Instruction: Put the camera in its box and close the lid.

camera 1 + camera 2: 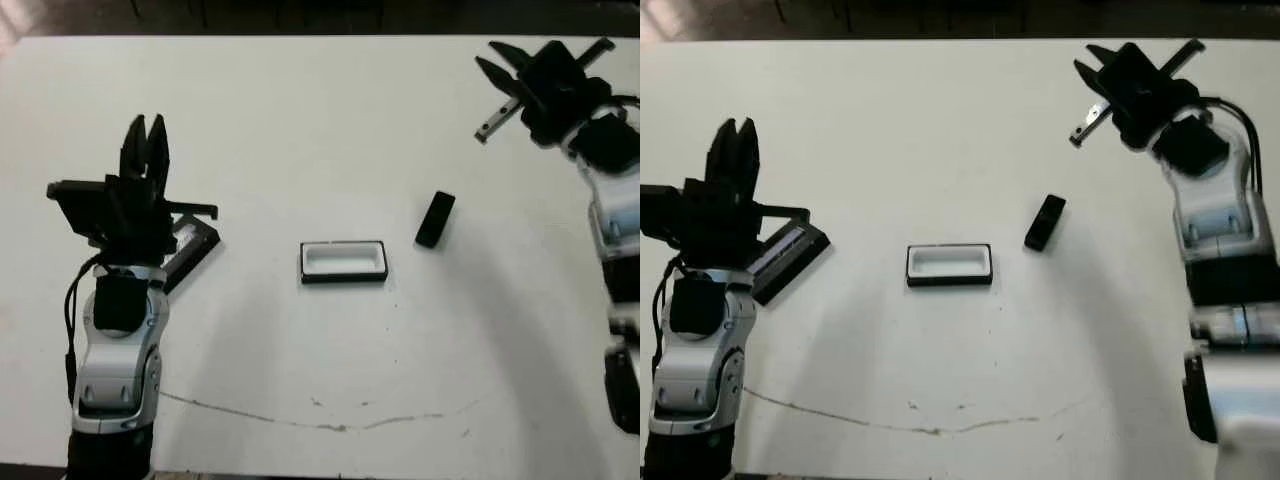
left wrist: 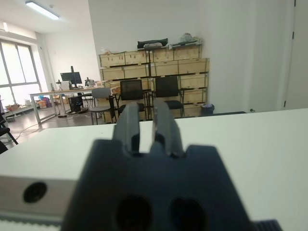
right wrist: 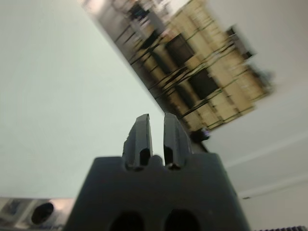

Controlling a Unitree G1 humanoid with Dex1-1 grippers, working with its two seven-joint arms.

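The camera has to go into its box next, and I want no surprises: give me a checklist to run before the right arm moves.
1. Camera free on the table, nothing on it: ok.
2. Box open, white lining bare: ok.
3. Lid off the box, lying apart by the left arm: ok.
4. Right gripper empty, raised away from the camera: ok.
5. Right gripper wide enough to take the camera: not ok, fingers nearly together.
6. Left gripper empty, clear of the box: ok.
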